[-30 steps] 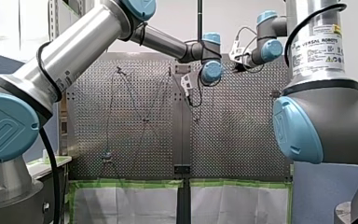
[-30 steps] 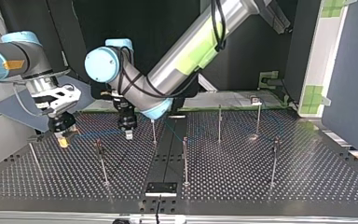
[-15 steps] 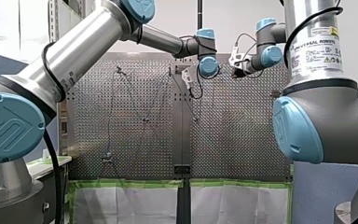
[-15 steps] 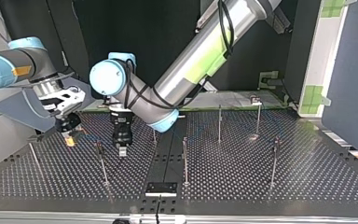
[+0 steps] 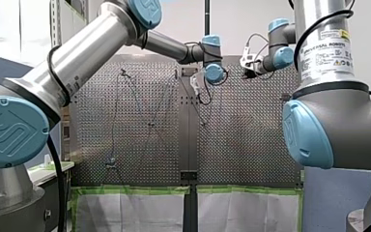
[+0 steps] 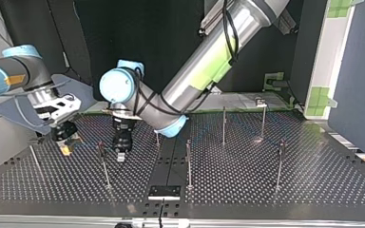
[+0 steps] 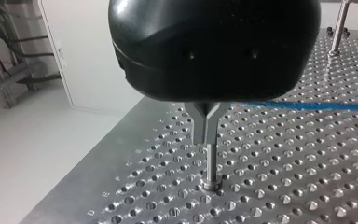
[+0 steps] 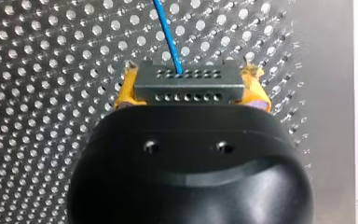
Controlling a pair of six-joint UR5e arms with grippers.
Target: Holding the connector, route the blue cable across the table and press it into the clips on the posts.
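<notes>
My right gripper (image 8: 189, 86) is shut on the grey connector (image 8: 186, 91), its yellow pads (image 8: 126, 88) on either side. The blue cable (image 8: 168, 32) leaves the connector and runs ahead over the perforated plate. In the top view my right gripper (image 6: 66, 148) hangs low at the left, and my left gripper (image 6: 120, 155) is just beside a post (image 6: 104, 166). In the left wrist view my left gripper (image 7: 207, 140) has its metal fingers shut, ending bluntly well above the plate. The blue cable (image 7: 307, 106) runs off to the right from the top of them, and seems to be caught by them.
Several thin posts stand on the perforated table (image 6: 247, 190): one at the middle (image 6: 188, 164), others further right (image 6: 223, 124) (image 6: 279, 164). A black bracket (image 6: 164, 191) sits at the near edge. Green-taped panels (image 6: 321, 95) border the top view's right side.
In the top view my left gripper has come nearer the camera and slightly left, towards the post. My right gripper, still holding the connector, has sunk a little lower.
</notes>
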